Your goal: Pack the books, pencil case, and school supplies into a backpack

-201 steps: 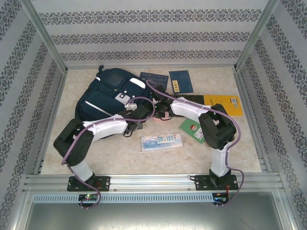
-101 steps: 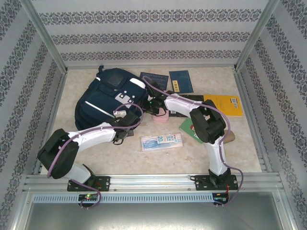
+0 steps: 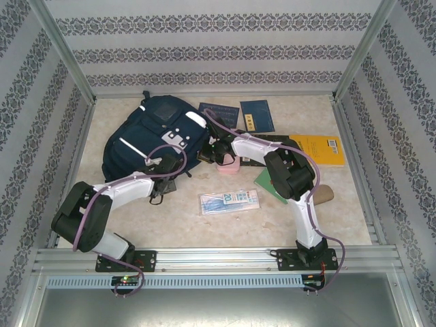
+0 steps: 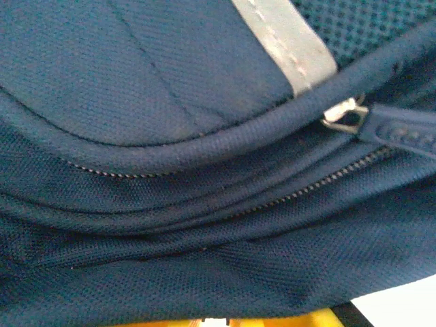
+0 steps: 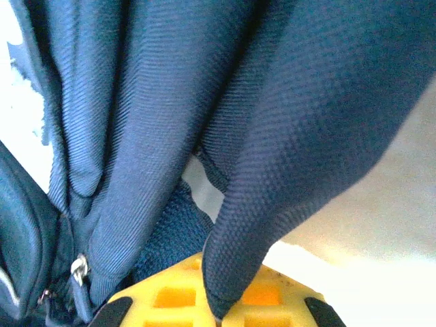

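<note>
Right gripper (image 3: 206,155) is clamped shut on a fold of the backpack (image 3: 136,146) at its right edge. Left gripper (image 3: 161,182) presses against the bag's near side, and I cannot tell how far apart its jaws stand. A "20" reads on the blue-and-white supplies packet (image 3: 229,200); print on the books (image 3: 257,114) is too small to read. Since a second ago the bag has shifted slightly, the left elbow has swung back, and the pink pencil case (image 3: 229,166) lies uncovered just beside the right gripper. Both arms reach forward, elbows bent.
</note>
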### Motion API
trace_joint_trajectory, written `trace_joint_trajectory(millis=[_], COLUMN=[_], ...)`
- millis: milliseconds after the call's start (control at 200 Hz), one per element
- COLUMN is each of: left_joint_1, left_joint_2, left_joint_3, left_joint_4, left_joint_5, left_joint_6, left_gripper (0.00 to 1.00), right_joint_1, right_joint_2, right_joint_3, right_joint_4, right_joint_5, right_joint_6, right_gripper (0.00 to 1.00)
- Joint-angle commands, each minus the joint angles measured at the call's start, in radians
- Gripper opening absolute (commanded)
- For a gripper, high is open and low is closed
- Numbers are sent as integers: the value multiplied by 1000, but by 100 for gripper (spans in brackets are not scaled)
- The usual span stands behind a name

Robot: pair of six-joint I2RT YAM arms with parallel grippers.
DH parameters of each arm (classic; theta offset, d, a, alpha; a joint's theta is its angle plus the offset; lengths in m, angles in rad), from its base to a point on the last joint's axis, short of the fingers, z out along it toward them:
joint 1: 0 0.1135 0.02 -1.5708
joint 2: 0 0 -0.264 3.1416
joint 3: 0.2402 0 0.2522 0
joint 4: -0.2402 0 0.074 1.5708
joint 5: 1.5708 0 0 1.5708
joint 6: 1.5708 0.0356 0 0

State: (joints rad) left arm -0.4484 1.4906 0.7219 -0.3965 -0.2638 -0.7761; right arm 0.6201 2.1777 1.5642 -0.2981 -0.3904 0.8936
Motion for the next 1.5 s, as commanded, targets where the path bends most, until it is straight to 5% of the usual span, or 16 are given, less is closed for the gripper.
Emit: trace_joint_trajectory(millis=[0,375,709,1049,1279,1494], left_joint_1=[85,77,-67,-71,-71,-70], left_joint_2=[-3,-48,30,216,284,292], left_joint_3=[14,22,53,144,199,216], left_joint_4=[49,125,250,294,277,232], left_joint_5=[7,180,112,66,25,9], left_joint_6=[95,75,-6,-98,-144,-170], left_gripper=[21,41,46,47,40,3], right_joint_1=[23,44,49,40,40,31], right_joint_2=[-85,-41,-18,-16,-15,-17], right_joint_3=[6,44,58,43,37,35], right_joint_4=[-6,29,26,25,29,29], right_joint_5=[-32,-63,-71,-70,-76,-74], right_joint_6=[27,100,106,103,104,102], right_gripper=[0,0,0,0,0,0])
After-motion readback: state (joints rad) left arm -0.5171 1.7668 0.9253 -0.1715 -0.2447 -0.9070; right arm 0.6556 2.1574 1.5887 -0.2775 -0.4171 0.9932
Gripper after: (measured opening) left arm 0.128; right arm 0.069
